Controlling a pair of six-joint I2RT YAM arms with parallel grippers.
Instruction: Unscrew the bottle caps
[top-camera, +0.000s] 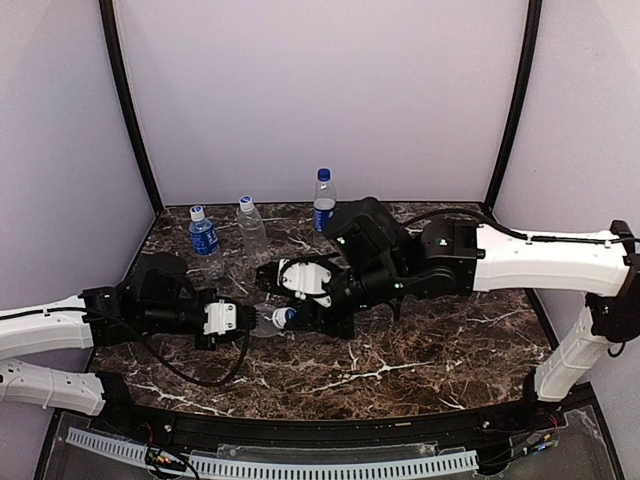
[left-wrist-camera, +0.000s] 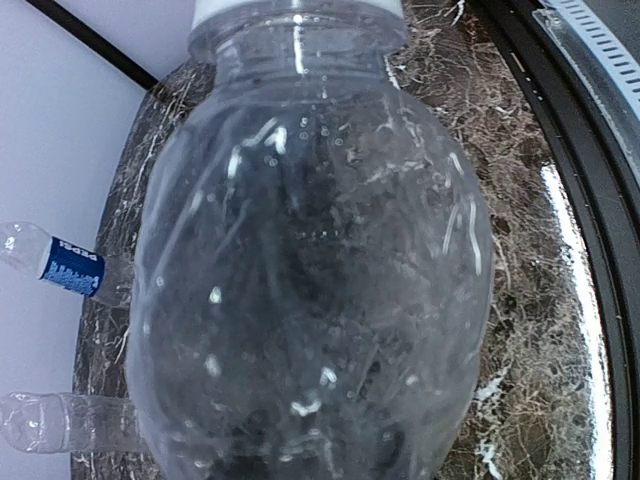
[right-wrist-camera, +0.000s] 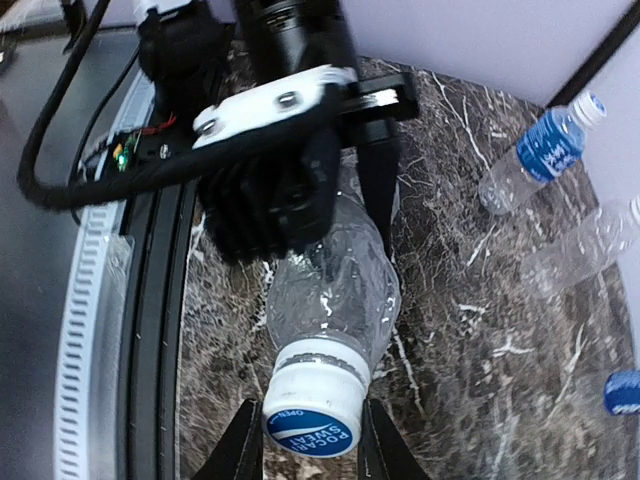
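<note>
At the middle of the dark marbled table (top-camera: 450, 350), the left hand (right-wrist-camera: 345, 205) pinches a clear unlabelled plastic bottle (right-wrist-camera: 330, 290) lying sideways, and the right hand (right-wrist-camera: 308, 452) is clamped on its round white screw cap with a blue top (right-wrist-camera: 310, 420). Unscrewing is in hand, I'd say; next comes a firm twist without slipping. The cap reads POCARI SWEAT and OPEN; one of the blue-labelled bottles (right-wrist-camera: 545, 150) reads PEPSI.

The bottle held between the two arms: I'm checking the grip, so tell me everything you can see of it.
The bottle is clear, thin, crinkled plastic with no label. It is held on its side over the table, and its cap, white with a blue printed top, is on. The left pincer clamps its body. The right pincer is shut on the cap.
</note>
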